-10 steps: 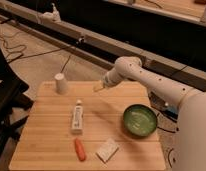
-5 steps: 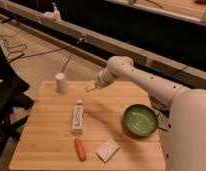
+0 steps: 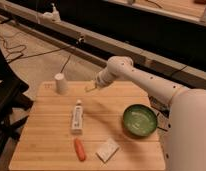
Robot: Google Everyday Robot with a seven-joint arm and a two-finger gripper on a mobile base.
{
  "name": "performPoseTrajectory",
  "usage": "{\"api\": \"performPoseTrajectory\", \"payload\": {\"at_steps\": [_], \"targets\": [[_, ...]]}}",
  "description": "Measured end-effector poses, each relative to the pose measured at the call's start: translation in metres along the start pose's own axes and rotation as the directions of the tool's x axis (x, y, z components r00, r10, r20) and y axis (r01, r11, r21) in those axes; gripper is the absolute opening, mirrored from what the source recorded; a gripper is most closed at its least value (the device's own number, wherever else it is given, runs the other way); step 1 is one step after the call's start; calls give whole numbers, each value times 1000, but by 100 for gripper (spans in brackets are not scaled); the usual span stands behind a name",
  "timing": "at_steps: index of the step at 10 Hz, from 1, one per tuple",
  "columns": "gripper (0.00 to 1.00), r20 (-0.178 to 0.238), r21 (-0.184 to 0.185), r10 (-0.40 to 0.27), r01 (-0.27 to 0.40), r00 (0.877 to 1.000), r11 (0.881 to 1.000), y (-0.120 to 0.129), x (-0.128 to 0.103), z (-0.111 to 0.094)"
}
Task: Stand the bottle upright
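The bottle (image 3: 77, 116) lies flat on the wooden table (image 3: 46, 140), left of centre, its narrow white cap pointing to the far edge. It is whitish with a pale printed label. My gripper (image 3: 90, 87) hangs at the end of the white arm (image 3: 141, 80), above the table's far part, up and to the right of the bottle's cap and apart from it.
A white paper cup (image 3: 60, 83) stands at the far left corner. A green bowl (image 3: 139, 120) sits at the right. An orange carrot-like piece (image 3: 79, 149) and a flat white block (image 3: 107, 149) lie near the front edge. Cables trail on the floor behind.
The gripper has moved left and slightly down over the table's far part, closer to the bottle's cap. The objects on the table have not moved.
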Motion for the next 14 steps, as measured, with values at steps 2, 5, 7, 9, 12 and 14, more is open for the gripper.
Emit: {"api": "performPoseTrajectory", "payload": {"at_steps": [2, 5, 7, 9, 12, 14], "targets": [[62, -19, -15, -11, 10, 1000, 1000, 11, 3, 12], [62, -65, -64, -40, 36, 997, 997, 36, 9, 37], [62, -95, -100, -69, 60, 993, 993, 55, 11, 55], [62, -108, -115, -90, 78, 990, 990, 66, 9, 67], [62, -126, -93, -116, 105, 985, 990, 72, 1, 86], [62, -132, -58, -104, 97, 986, 994, 64, -2, 94]]}}
